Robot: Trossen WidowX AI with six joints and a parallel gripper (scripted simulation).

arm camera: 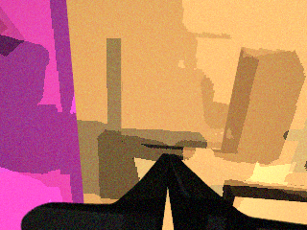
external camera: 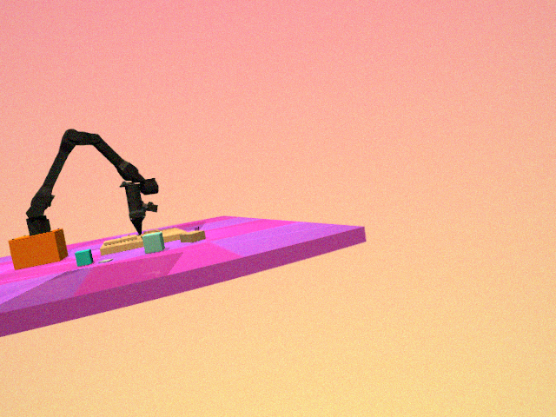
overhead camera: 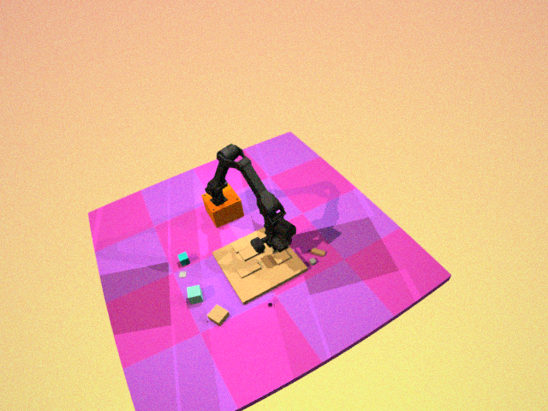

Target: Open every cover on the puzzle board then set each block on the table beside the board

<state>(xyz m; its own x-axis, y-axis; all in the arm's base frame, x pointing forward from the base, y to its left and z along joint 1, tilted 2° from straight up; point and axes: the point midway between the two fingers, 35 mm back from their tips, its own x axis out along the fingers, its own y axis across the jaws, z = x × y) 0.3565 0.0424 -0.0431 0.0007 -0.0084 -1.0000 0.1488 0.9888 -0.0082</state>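
Observation:
The wooden puzzle board (overhead camera: 247, 292) (external camera: 121, 247) (arm camera: 144, 24) lies flat on the table. Wood-coloured raised covers show on it, one (overhead camera: 250, 253) towards the arm's base, one (overhead camera: 248, 269) nearer the board's front left and one (overhead camera: 282, 258) partly behind the hand. The wrist view shows a long straight slot (arm camera: 113, 79) and a raised wooden piece (arm camera: 275, 101) at right. My gripper (external camera: 139, 233) (arm camera: 168, 159) is shut and empty, its tips low over the board near the slot's lower end; whether they touch it is unclear. Shadow and the hand hide well contents.
Left of the board are a teal cube (overhead camera: 183, 259) (external camera: 84, 258), a white chip (overhead camera: 181, 274) (external camera: 106, 261), a mint cube (overhead camera: 194, 294) (external camera: 153, 242) and a wooden block (overhead camera: 217, 314). A wooden bar (overhead camera: 318, 252) and small grey cube (overhead camera: 312, 261) lie right. A tiny dark object (overhead camera: 270, 304) lies in front.

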